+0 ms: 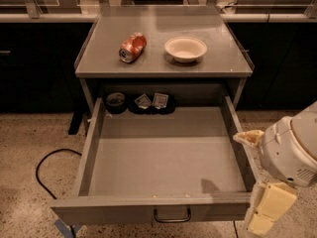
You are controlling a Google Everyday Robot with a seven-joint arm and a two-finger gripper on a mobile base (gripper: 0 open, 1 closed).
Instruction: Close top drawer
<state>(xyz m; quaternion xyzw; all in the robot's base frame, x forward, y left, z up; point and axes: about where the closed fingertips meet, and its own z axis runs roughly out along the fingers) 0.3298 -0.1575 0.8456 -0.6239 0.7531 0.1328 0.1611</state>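
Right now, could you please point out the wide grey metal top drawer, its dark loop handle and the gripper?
wide grey metal top drawer (104, 213), camera view, front panel.
dark loop handle (172, 216), camera view, bar's middle.
gripper (265, 212), camera view, cream tip, lower right beside drawer.

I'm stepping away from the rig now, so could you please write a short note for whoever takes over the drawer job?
End effector: low, outside the drawer's front right corner, beside the front panel; whether it touches cannot be told.
Drawer: pulled far out; handle at front centre, nothing on it. Small items sit at the back, under the top.
Table: can on its side, bowl upright.
Done: no closing yet.
Left: push the front panel in until flush.
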